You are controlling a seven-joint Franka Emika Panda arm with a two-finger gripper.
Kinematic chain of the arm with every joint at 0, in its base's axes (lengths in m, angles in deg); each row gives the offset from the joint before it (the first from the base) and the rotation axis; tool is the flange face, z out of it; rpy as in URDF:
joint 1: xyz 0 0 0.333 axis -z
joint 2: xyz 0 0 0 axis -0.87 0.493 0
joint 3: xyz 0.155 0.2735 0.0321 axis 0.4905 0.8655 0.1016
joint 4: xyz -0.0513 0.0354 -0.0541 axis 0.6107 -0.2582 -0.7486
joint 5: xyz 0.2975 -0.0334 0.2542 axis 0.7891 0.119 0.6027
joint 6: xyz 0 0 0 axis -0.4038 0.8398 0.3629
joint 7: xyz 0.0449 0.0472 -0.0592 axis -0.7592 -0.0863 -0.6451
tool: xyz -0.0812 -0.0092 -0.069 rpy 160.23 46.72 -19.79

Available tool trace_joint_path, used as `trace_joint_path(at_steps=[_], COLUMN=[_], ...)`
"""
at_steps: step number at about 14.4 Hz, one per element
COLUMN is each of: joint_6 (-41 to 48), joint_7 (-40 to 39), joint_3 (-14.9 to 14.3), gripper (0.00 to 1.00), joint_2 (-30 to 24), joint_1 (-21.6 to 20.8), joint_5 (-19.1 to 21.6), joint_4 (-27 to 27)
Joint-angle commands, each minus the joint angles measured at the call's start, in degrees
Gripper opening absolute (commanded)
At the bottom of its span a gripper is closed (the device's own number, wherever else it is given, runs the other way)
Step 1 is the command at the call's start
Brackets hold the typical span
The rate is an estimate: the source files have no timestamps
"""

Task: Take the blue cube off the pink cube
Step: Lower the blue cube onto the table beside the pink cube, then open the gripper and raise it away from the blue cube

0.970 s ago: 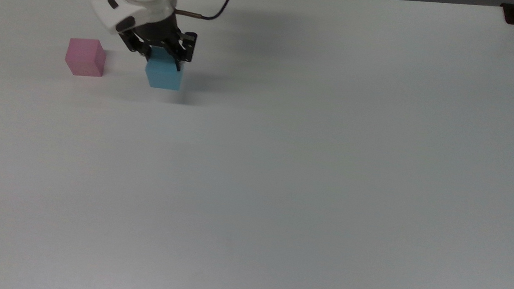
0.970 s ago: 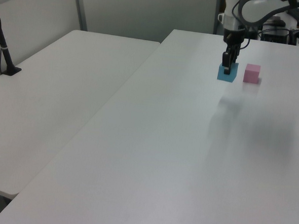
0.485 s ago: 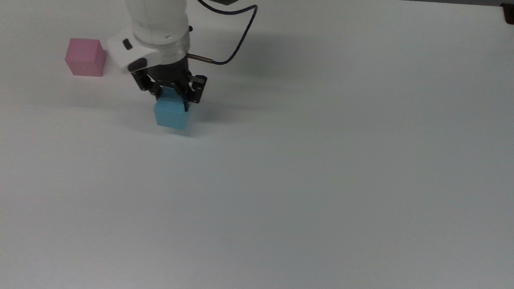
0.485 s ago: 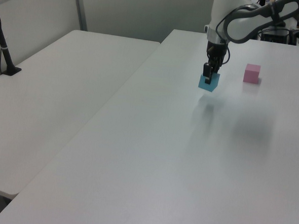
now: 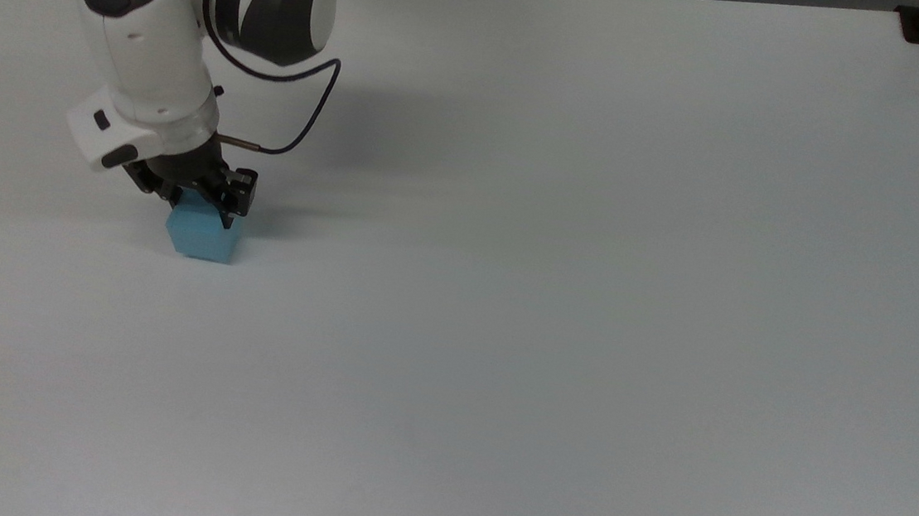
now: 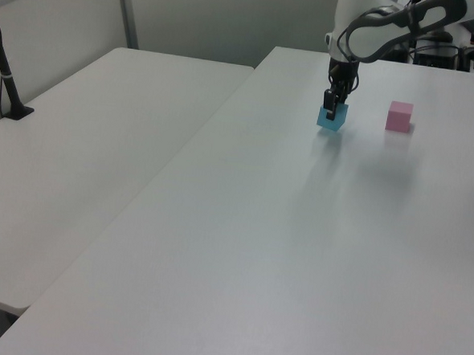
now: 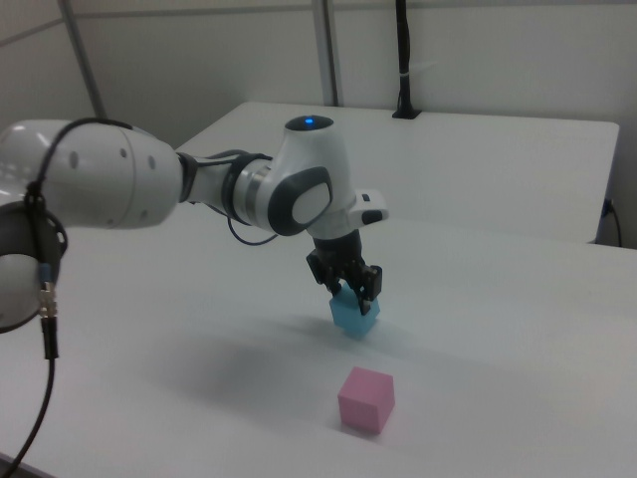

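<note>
You have one blue cube [image 5: 201, 236] and one pink cube [image 6: 398, 116] in this scene, and one arm with one hand [image 5: 200, 199]. In the top view the arm's white body covers the place on the counter [image 5: 556, 300] where the pink cube would be, so you find that cube in the left view and in the right view [image 7: 365, 399] instead. It stands alone on the counter, well apart from the blue cube [image 7: 354, 315], with nothing on top of it. The hand [image 7: 347, 286] is clamped on the blue cube from above: its dark fingers [image 5: 225, 215] press the cube's upper part on two sides, and the cube's top face is mostly hidden under them. In the left view the hand [image 6: 330, 108] and the blue cube [image 6: 332, 119] are very small. You cannot tell for sure whether the blue cube touches the counter or hangs just above it; in the right view it looks slightly tilted, with a soft shadow under it. In the top view a thin black cable [image 5: 296, 123] curves from the wrist.
</note>
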Motion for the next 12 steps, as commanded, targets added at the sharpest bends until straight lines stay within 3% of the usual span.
trace_joint_path(at_steps=[1,2,3,4,5,12], joint_6=[0.35,0.35,0.35,0.35,0.35,5.68], joint_7=[-3.74,-3.83,-3.75,-3.57,-3.48,-2.35], joint_3=[0.03,0.03,0.03,0.03,0.03,0.12], gripper=[0.47,0.47,0.62,0.92,1.00,1.00], joint_2=[4.12,4.12,4.12,4.03,3.86,-2.28], joint_1=[-0.64,-0.73,-0.82,-0.82,-0.73,-0.38], joint_5=[-1.82,-1.82,-1.82,-1.74,-1.74,-0.68], joint_4=[4.47,4.47,4.47,4.39,4.12,4.12])
